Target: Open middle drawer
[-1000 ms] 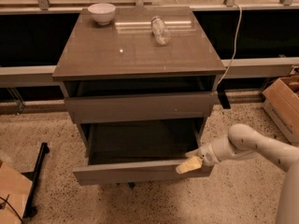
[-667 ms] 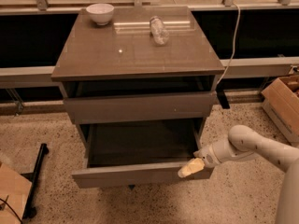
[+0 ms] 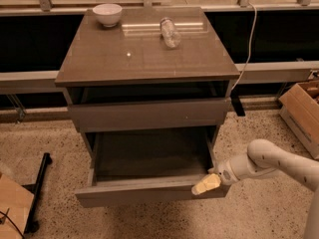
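Note:
The grey-brown cabinet (image 3: 144, 59) stands in the middle of the camera view. The middle drawer (image 3: 139, 193) is pulled out towards me, and its wide, shallow box (image 3: 149, 156) looks dark and empty. My gripper (image 3: 206, 184), with yellowish tips, sits on the top edge of that drawer's front at its right end. The white arm (image 3: 269, 163) reaches in from the lower right. The drawer above (image 3: 149, 114) is partly pulled out, with a dark gap over it. Any drawer below is hidden by the open one.
A white bowl (image 3: 107, 14) and a clear bottle lying on its side (image 3: 170, 32) rest on the cabinet top. A cardboard box (image 3: 301, 111) stands on the floor at the right. A black stand (image 3: 37, 193) and cardboard (image 3: 12, 208) are at the lower left. A white cable (image 3: 247, 54) hangs behind the cabinet.
The middle drawer has slid further out towards me. My gripper has moved forward with its front edge.

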### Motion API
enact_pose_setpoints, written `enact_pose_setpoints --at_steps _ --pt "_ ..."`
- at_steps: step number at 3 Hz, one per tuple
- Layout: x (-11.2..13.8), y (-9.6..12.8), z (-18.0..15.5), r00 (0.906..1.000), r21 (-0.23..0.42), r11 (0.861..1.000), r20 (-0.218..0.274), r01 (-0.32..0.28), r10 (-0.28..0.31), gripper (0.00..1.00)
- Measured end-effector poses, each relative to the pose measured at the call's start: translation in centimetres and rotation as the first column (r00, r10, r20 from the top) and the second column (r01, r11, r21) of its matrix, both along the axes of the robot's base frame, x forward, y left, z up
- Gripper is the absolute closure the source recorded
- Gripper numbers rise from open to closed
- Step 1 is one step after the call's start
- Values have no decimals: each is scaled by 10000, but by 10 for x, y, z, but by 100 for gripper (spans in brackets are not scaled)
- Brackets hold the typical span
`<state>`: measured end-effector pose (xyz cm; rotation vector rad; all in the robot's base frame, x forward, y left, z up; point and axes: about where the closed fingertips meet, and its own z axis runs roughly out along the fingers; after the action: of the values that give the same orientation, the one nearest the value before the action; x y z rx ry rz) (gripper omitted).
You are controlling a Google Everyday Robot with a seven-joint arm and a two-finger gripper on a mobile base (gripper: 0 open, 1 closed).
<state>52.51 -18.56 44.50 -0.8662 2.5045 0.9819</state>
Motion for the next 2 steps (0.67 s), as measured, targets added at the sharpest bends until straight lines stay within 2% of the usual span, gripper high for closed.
enact_pose_setpoints --at_steps 1,2 --pt "-10 5 -1 9967 -151 9977 -474 -666 659 0" --pt "-34 6 2 9839 -373 9886 -1103 -1456 1407 17"
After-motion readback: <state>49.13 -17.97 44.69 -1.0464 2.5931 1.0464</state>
